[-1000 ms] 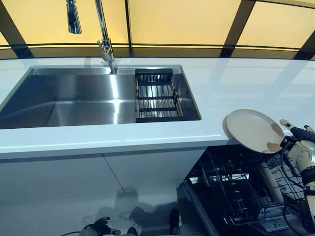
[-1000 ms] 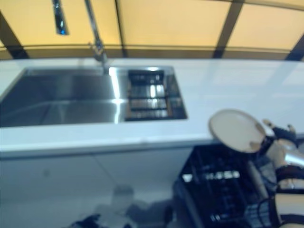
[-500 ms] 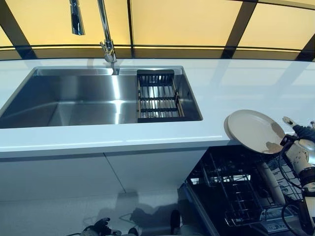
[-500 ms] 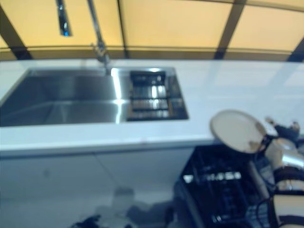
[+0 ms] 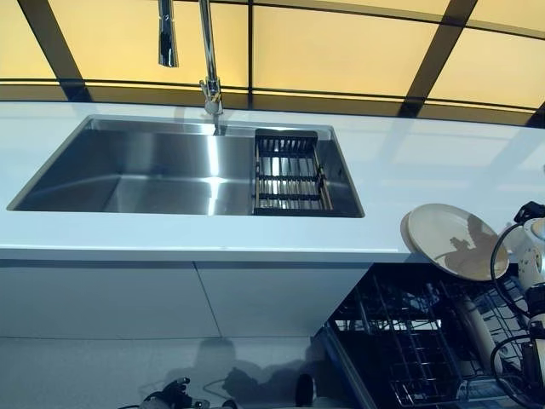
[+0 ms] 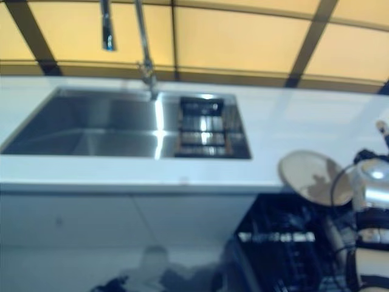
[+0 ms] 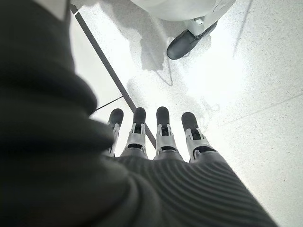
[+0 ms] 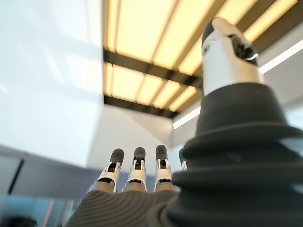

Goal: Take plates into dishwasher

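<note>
A round beige plate [image 5: 451, 239] sits at the front right edge of the white counter [image 5: 409, 170], partly sticking out over the open dishwasher [image 5: 409, 341]. My right hand [image 6: 368, 159] is just right of the plate's rim. In its wrist view its fingers [image 8: 137, 170] are straight, point upward and hold nothing. I cannot tell whether the hand touches the plate. My left hand [image 5: 174, 395] hangs low near the floor, and its fingers [image 7: 163, 127] are straight and empty.
A steel sink [image 5: 145, 166] with a tall tap [image 5: 209, 60] and a dark drain rack [image 5: 289, 175] is on the left. The dishwasher's wire rack [image 5: 400, 349] is pulled out below the counter, with a pale dish [image 5: 475, 328] standing in it.
The camera has shifted, so the whole scene sits further right. My right hand's thumb has come off the plate's rim, and the hand is further right of the plate.
</note>
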Robot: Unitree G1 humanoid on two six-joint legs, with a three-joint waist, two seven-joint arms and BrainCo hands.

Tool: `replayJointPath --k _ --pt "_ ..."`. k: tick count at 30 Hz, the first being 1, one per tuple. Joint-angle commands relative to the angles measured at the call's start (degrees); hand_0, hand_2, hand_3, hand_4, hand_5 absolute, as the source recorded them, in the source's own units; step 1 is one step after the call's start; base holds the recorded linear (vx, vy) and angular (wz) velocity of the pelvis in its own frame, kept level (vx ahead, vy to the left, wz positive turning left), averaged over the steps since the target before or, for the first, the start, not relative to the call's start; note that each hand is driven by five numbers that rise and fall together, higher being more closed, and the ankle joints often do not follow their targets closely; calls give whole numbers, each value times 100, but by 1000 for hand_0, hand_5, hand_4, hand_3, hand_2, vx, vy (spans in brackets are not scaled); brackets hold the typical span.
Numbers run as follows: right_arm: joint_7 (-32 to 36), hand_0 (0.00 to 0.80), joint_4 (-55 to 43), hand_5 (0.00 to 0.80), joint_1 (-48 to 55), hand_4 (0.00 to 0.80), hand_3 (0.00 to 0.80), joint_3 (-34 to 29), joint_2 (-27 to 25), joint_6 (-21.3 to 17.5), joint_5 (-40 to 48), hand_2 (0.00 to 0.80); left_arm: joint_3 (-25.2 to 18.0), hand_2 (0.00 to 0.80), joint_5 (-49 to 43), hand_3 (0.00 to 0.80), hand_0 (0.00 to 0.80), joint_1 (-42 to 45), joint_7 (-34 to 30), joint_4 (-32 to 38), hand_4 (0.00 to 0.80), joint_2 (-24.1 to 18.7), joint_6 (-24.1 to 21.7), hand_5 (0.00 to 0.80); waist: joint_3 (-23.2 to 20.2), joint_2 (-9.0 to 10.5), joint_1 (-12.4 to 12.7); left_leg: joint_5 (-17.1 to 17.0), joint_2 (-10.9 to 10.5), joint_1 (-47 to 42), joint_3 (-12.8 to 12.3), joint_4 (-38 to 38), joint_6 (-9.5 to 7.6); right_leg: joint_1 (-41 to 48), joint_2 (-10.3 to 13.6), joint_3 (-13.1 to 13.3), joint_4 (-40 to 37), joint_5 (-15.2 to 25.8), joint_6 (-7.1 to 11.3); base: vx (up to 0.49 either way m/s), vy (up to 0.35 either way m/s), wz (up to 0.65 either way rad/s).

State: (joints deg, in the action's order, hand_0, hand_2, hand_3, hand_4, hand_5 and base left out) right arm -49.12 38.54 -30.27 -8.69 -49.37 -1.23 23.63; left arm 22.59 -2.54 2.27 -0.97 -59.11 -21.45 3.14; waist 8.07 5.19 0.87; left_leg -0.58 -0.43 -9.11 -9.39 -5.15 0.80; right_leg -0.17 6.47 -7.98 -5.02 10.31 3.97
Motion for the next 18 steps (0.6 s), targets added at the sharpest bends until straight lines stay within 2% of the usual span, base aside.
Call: replayJointPath --k 1,5,7,11,14,18 --pt "-725 0 -354 0 -607 0 0 -115 -725 -630 -787 0 350 0 89 0 0 -127 9 32 0 13 -4 0 -21 -146 184 432 -219 162 349 52 -394 66 -25 -62 396 -374 480 0 0 0" --pt "-883 0 -795 0 -536 0 0 -39 -927 -625 -1779 0 341 0 75 0 0 -93 -20 158 0 -30 55 0 -40 -146 168 437 -235 172 369 53 -409 61 -33 -36 392 -380 492 0 0 0" --pt "-786 0 -950 0 -521 0 0 20 -1033 -589 -2087 0 311 0 81 0 0 -76 -26 185 0 -37 61 0 -46 -145 150 443 -239 173 367 53 -415 55 -37 -16 397 -391 493 -11 17 0" --pt "-347 0 -1603 0 -19 0 0 92 -1465 -787 -3174 0 93 0 52 0 0 14 -47 249 0 -43 36 0 -83 -120 30 441 -239 203 333 54 -434 26 -43 68 426 -422 513 -34 37 0" --pt "0 0 -2093 0 595 0 0 -204 -1599 -907 -3259 0 -57 0 -4 0 0 67 -40 231 0 -30 32 0 -96 -96 -104 450 -221 208 285 59 -449 -33 -42 146 508 -444 534 -42 35 -1" --pt "444 0 -2675 0 1508 0 0 -828 -1361 -963 -2891 0 -250 0 -155 0 0 88 -24 98 0 20 -8 0 -82 -81 -335 480 -193 198 180 96 -465 -136 -30 295 639 -447 569 -56 41 -9"
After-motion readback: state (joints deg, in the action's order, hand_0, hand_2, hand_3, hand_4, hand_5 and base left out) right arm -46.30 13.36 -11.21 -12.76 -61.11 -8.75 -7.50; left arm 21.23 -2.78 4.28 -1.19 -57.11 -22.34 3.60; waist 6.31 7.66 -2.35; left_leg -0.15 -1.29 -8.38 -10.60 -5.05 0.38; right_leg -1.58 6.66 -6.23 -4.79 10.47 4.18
